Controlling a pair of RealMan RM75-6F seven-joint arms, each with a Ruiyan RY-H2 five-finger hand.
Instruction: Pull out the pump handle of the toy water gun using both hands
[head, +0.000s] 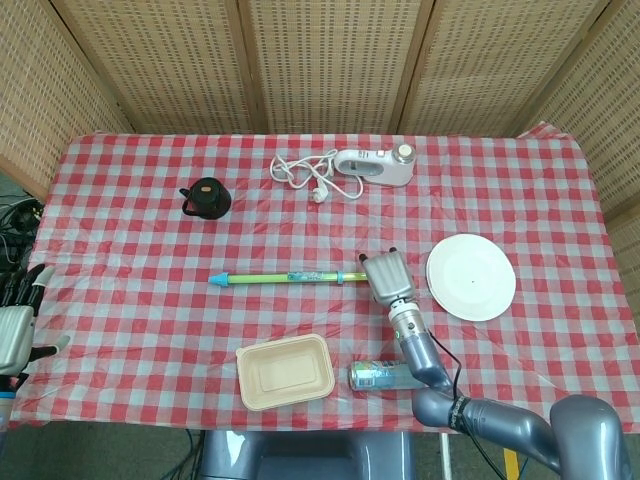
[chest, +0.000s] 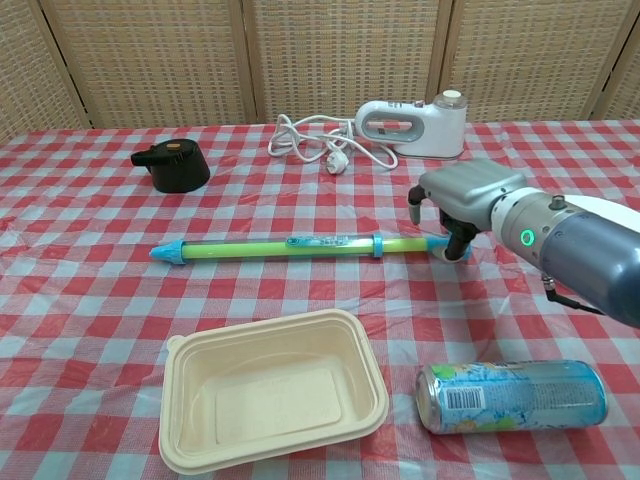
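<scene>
While my right hand (chest: 462, 195) curls its fingers over the pump handle (chest: 452, 247), the water gun (head: 290, 277) runs leftward toward my idle, spread-fingered left hand (head: 15, 325).

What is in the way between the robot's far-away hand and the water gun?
Nothing visible. The left hand sits off the table's left edge, and only bare checkered cloth lies between it and the water gun. The right hand is already over the handle end.
</scene>
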